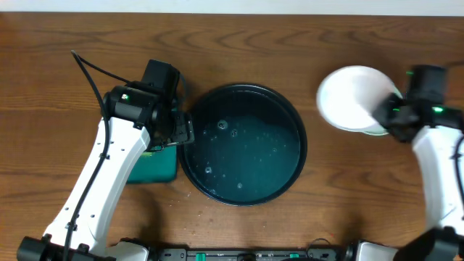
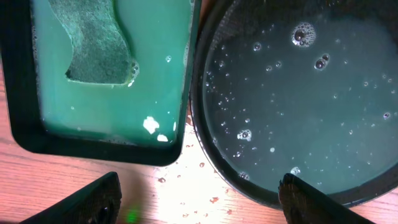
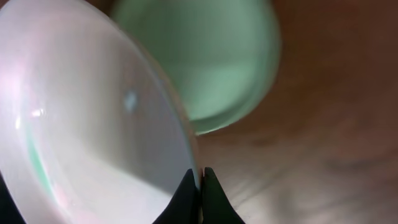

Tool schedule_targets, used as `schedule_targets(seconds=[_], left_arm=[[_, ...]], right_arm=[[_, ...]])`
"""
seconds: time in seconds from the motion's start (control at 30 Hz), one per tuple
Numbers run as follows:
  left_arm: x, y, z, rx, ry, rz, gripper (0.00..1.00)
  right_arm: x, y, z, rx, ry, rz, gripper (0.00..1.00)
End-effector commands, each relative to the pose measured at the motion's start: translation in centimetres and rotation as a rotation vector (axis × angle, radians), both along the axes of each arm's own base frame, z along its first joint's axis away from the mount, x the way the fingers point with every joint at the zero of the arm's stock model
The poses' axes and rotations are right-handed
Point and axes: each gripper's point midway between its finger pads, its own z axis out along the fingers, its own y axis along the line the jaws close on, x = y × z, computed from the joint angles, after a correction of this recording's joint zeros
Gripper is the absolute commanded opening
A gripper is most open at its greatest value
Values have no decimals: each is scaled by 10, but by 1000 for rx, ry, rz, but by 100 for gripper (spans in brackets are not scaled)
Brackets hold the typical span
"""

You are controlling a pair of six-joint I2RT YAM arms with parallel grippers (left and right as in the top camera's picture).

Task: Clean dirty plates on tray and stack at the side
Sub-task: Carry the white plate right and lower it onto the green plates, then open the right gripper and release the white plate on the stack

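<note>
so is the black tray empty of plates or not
Empty of plates: the tray holds only bubbly water; the white plate is off to its right in the right gripper.

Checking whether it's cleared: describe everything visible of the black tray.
The black tray is round, shallow, glossy and plastic-looking, with a raised rim. It lies flat on the wooden table, holding only a film of bubbly water. A green tray sits close beside its left rim. The open left gripper hangs above that rim.
</note>
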Motion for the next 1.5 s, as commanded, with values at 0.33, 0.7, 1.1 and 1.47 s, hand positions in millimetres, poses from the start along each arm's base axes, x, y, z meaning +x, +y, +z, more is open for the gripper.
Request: schedule_targets(seconds=[0.33,0.7,1.1,1.47], left_arm=[[-2,2,2,13,-10,-18,82],[-2,2,2,13,-10,-18,82],[-2,2,2,13,-10,-18,82],[-2,2,2,13,-10,-18,82]], right_arm=[[-1,-59,-69,67,115,-169,1],[32,-63,-68,67,-1,-109,54],[79,-31,0,-8,-177,328,57],[-24,-48,-67,37,245,-191,1]])
